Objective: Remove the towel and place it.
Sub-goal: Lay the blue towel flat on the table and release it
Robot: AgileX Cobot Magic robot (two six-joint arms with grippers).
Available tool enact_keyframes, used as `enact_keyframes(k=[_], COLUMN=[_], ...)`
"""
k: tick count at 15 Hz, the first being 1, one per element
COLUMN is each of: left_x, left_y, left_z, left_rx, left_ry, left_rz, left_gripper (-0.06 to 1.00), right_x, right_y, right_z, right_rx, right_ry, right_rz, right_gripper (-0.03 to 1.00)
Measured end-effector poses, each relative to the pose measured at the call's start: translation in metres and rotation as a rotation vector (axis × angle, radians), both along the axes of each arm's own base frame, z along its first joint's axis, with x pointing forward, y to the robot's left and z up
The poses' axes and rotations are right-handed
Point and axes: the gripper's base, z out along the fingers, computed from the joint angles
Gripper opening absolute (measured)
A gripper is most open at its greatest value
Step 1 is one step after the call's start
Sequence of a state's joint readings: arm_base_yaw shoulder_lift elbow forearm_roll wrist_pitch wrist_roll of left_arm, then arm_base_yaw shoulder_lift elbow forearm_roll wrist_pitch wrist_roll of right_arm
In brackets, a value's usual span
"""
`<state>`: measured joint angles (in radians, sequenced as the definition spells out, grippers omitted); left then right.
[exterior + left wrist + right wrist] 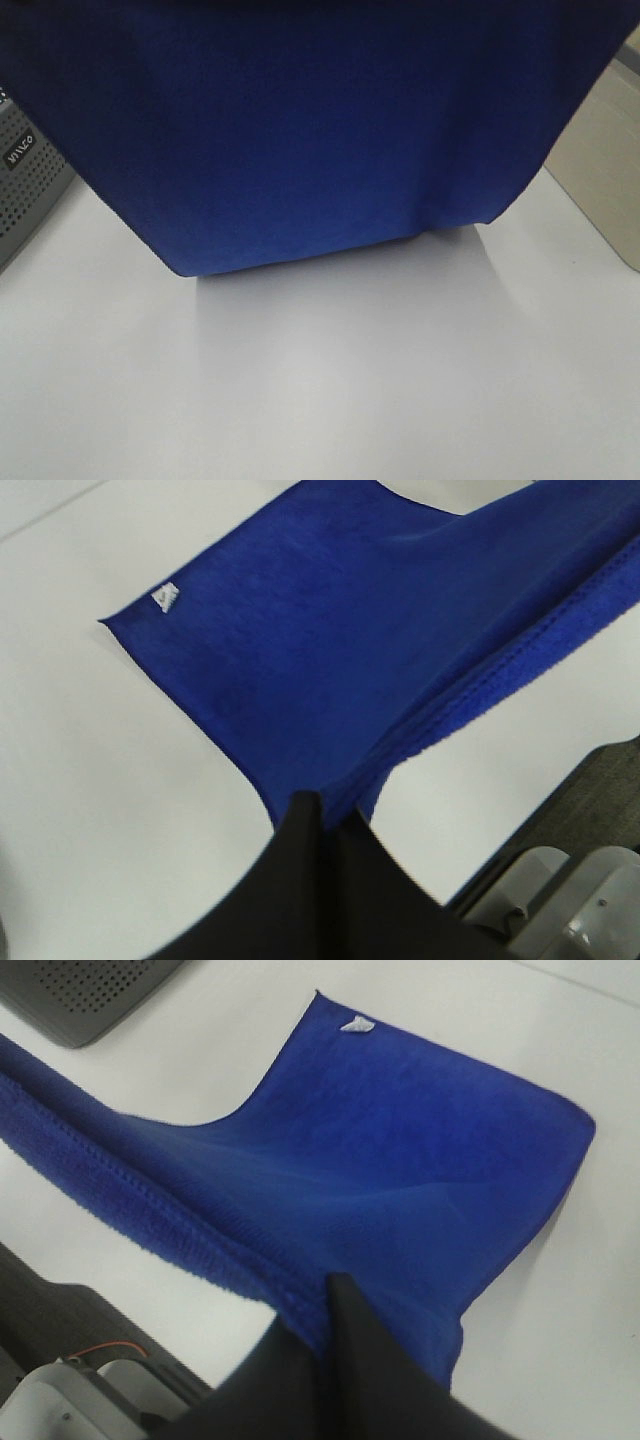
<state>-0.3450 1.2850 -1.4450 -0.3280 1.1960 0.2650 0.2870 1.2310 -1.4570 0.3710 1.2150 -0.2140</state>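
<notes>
Between left pincer (325, 815) and right pincer (328, 1295) (both clamped on it), the towel (300, 140), long axis crosswise.

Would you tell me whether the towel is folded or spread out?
Spread out: the towel hangs as one wide sheet between both arms' shut jaws, its lower end lying on the table.

1. at the left edge of the exterior high view, a small dark label (20, 156) on the grey perforated basket (30, 195) carries pale capital letters. they look like "miniso", but blur leaves the middle letters unsure.
2. the small white tag (165, 598) at one corner of the blue towel (330, 650) is too small and blurred to read in either wrist view.
</notes>
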Motion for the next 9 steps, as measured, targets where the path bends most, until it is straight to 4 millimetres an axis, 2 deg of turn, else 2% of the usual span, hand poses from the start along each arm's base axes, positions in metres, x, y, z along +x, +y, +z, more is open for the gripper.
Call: enact_keyframes(k=[1, 2, 4, 6, 9], left_x=[-0.006, -0.022, -0.040, -0.050, -0.063], left_y=[0.001, 0.004, 0.008, 0.009, 0.012], left_z=[-0.002, -0.015, -0.035, -0.046, -0.084], left_rx=[-0.009, -0.027, -0.046, -0.057, -0.048], left_ry=[0.009, 0.049, 0.114, 0.147, 0.275], left_rz=[-0.003, -0.008, -0.014, -0.015, -0.011], left_gripper=[0.00, 0.00, 0.00, 0.00, 0.00], right_x=[-0.005, -0.018, -0.030, -0.042, -0.051], right_y=[-0.001, -0.002, -0.004, -0.006, -0.005], right_z=[-0.004, -0.015, -0.025, -0.045, -0.096], right_rx=[0.009, 0.029, 0.044, 0.054, 0.051], right_ry=[0.017, 0.055, 0.090, 0.152, 0.335], right_rz=[-0.003, -0.001, 0.003, -0.001, -0.005], right_gripper=[0.02, 0.02, 0.02, 0.02, 0.02])
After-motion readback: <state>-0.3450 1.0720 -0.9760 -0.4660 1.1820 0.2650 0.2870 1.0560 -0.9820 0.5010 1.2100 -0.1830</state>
